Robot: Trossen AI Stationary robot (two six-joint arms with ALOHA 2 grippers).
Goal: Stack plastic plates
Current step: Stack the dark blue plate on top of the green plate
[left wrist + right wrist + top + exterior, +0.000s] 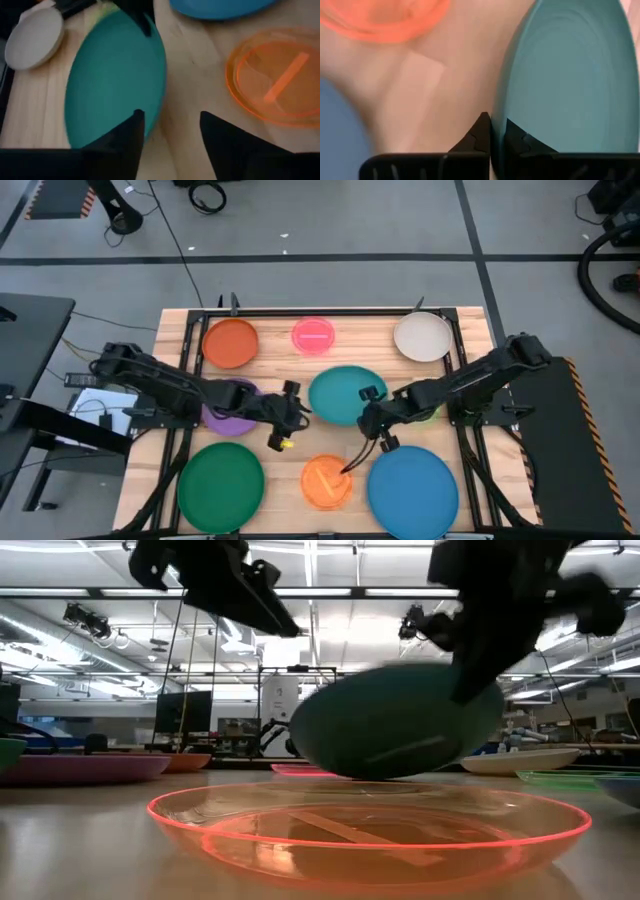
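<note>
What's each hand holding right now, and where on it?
Right hand pinches the teal plate by its rim, tilting it up. Left hand is open, holding nothing.

Plates, high view: round flat teal plastic plate at centre; blue lower right, dark green lower left, translucent orange bottom centre w/ a paler diagonal stripe. Orange-red upper left, pink top centre, beige upper right, purple mid-left. Light wood table.
</note>
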